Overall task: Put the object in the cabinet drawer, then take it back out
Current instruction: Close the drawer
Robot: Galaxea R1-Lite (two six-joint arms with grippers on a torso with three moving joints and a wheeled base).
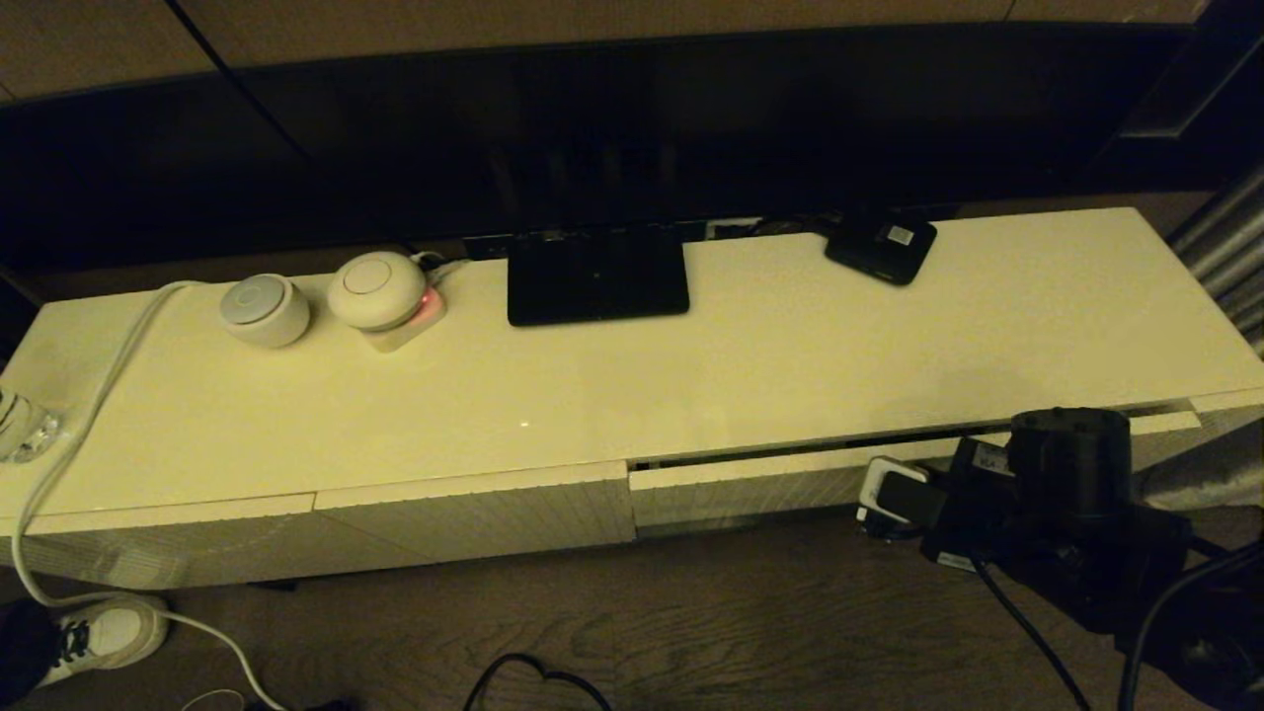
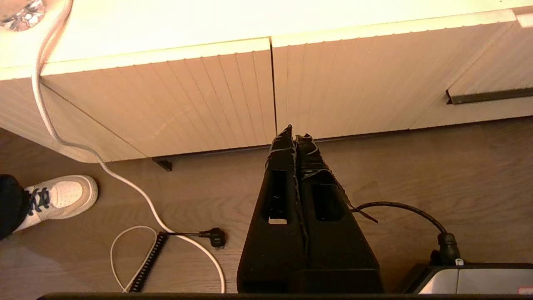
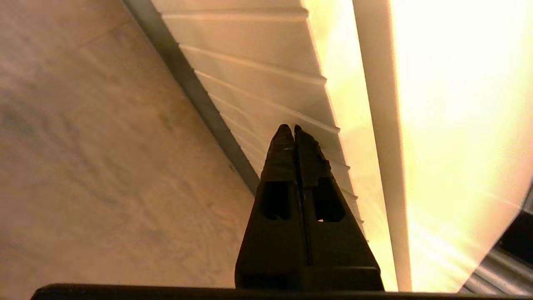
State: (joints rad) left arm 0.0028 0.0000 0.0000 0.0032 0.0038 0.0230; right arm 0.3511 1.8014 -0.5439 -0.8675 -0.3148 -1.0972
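The black umbrella shows in no view. The cabinet drawer [image 1: 750, 489] is the wide cream ribbed front at the right, below the cabinet top, with a thin dark gap along its upper edge. In the left wrist view the same front [image 2: 354, 79] has a dark slot [image 2: 487, 96] along its bottom. My right arm [image 1: 1071, 474] hangs low in front of the drawer's right part. The right gripper [image 3: 293, 127] is shut and empty, its tips close to the ribbed front [image 3: 258, 87]. My left gripper [image 2: 293, 132] is shut and empty above the floor, pointing at the seam between two fronts.
On the cabinet top [image 1: 790, 365] lie a flat black stand [image 1: 596, 274], a small black box with a white label [image 1: 881, 245] and two round white devices [image 1: 264, 309]. A white cable [image 1: 89, 415] hangs down at the left. A shoe [image 2: 58, 198] and cables [image 2: 399, 206] are on the floor.
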